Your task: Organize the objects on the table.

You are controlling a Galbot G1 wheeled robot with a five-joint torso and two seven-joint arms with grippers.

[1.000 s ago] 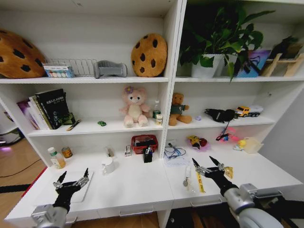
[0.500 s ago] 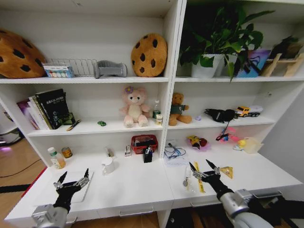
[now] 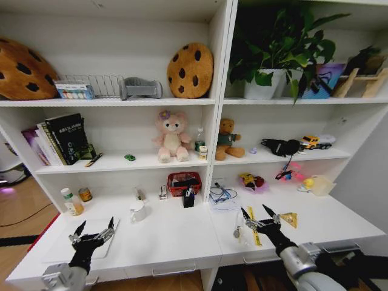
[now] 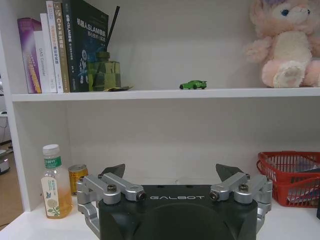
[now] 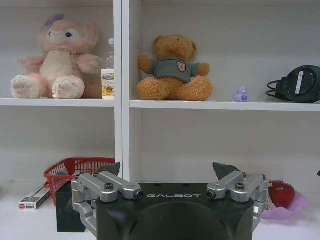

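On the white counter (image 3: 182, 239) the laptop (image 3: 91, 237) lies flat at about 8 o'clock, with the left gripper (image 3: 92, 231) hovering over it, jaws apart and holding nothing. The right gripper (image 3: 259, 218) is at about 5 o'clock, jaws spread and empty, high above the yellow ruler (image 3: 255, 233) and beside the spoon (image 3: 237, 230); the yellow wedge (image 3: 289, 219) lies at its 3 o'clock. A tin (image 3: 85, 194) and bottle (image 3: 72, 202) stand at the counter's 9 o'clock. The green car (image 4: 193, 85) sits on the shelf above, near the books (image 4: 62, 46).
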